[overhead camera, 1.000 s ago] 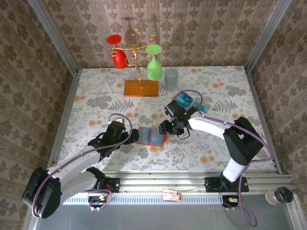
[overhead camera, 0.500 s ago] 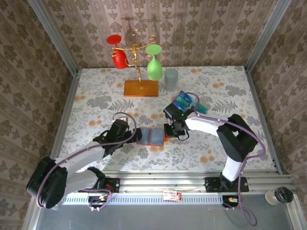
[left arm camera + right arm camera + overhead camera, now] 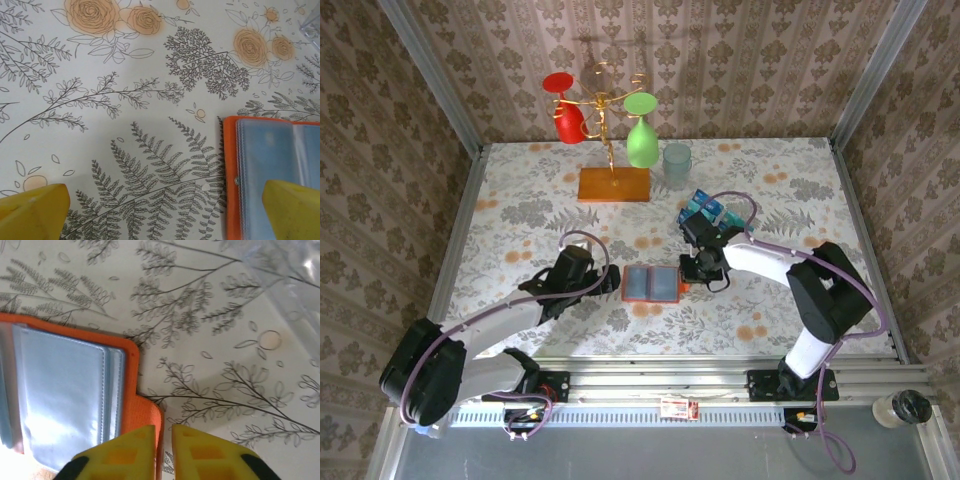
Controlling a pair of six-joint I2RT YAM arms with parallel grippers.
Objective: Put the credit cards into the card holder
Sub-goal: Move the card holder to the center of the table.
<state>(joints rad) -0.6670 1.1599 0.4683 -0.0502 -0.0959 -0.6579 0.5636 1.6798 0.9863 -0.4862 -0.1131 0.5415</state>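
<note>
The card holder [image 3: 651, 284] lies open on the table, orange-red with greyish-blue clear pockets [image 3: 65, 390]. My right gripper [image 3: 692, 268] sits at its right edge, and in the right wrist view that gripper [image 3: 163, 440] is slightly open at the holder's orange tab [image 3: 150, 415]. My left gripper [image 3: 612, 283] hovers just left of the holder and is open [image 3: 165, 215]; its right finger [image 3: 295, 210] overlaps the holder's left edge [image 3: 231, 165]. The credit cards [image 3: 704, 209], a blue and teal stack, lie behind my right wrist, partly hidden by it.
A wooden stand base [image 3: 613, 184] with red [image 3: 566, 112] and green [image 3: 641, 135] glasses stands at the back. A clear cup [image 3: 676, 163] stands beside it. A clear plastic thing [image 3: 295, 285] lies right of the right gripper. Patterned walls enclose the table.
The card holder has slid to the right with my right gripper holding it. My left gripper has followed it to the right.
</note>
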